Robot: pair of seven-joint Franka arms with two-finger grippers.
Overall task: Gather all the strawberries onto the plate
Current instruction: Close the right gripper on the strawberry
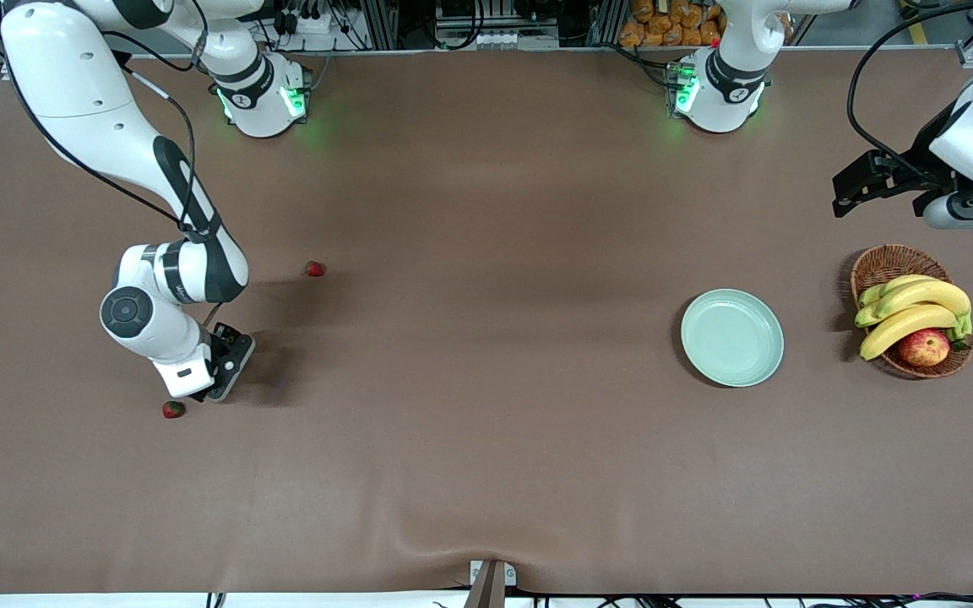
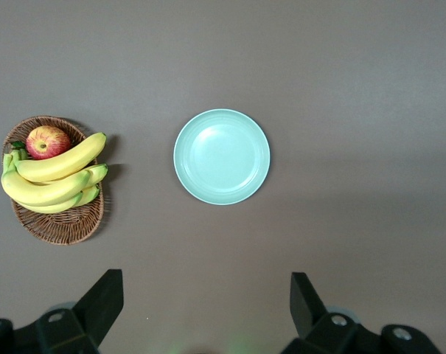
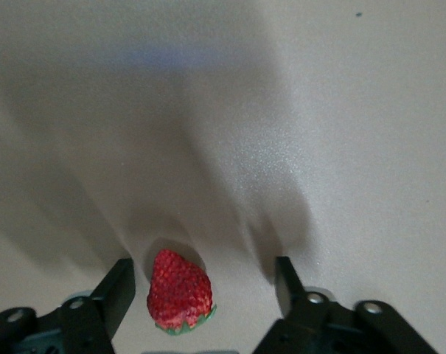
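Note:
My right gripper (image 1: pixel 197 392) (image 3: pixel 203 271) is down at the table toward the right arm's end, open. A small red strawberry (image 3: pixel 180 291) with a green leafy top lies on the cloth between its fingers, close to one finger (image 3: pixel 121 284) and clear of the other. In the front view a strawberry (image 1: pixel 173 409) shows right at that hand's tip, and a second strawberry (image 1: pixel 314 268) lies farther from the camera. The pale mint-green plate (image 1: pixel 731 338) (image 2: pixel 221 156) sits empty toward the left arm's end. My left gripper (image 1: pixel 856 189) (image 2: pixel 206 284) waits open in the air by that end.
A brown wicker basket (image 1: pixel 885 263) (image 2: pixel 60 228) with bananas (image 1: pixel 913 308) and a red-yellow apple (image 1: pixel 924 346) stands beside the plate at the left arm's end. The brown cloth (image 1: pixel 495 422) covers the whole table and wrinkles at its near edge.

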